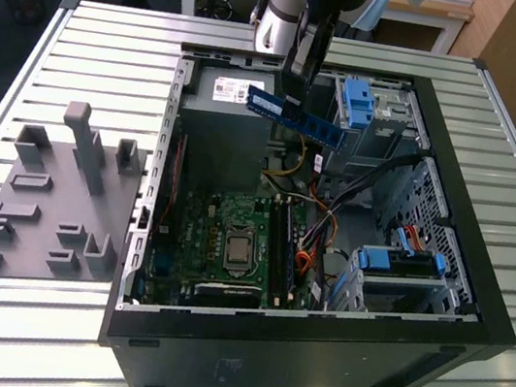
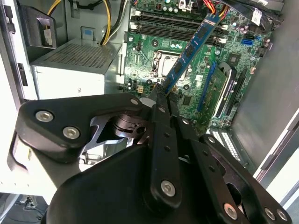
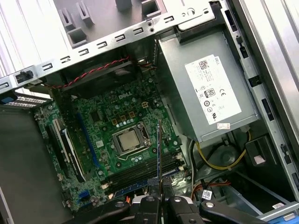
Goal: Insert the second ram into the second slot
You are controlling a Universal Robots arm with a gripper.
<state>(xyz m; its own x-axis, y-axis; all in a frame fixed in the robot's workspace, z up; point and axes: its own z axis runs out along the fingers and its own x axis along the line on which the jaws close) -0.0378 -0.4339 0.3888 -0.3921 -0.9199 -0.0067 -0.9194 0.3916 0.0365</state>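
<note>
Ram (image 1: 301, 117): thin long blue stick, white label near one end, dark chips along it. Gripper (image 1: 292, 86) fingers are clamped tight on it, holding it in the air over the open case (image 1: 479, 287), above the board (image 1: 231, 238). The second wrist view shows its flat face (image 2: 191, 46) running out past the fingertips (image 2: 161, 100) toward the slots (image 2: 173, 25). The first wrist view shows it edge-on (image 3: 159, 149), a thin line rising from between the fingers, CPU socket (image 3: 129, 140) just beside it. The exterior view adds a grey fixture (image 1: 49, 210), well away from the fingers.

gripper (image 2: 161, 95) is matt black metal, second ram (image 2: 190, 50) glossy blue board, table (image 1: 116, 34) ribbed aluminium.
</note>
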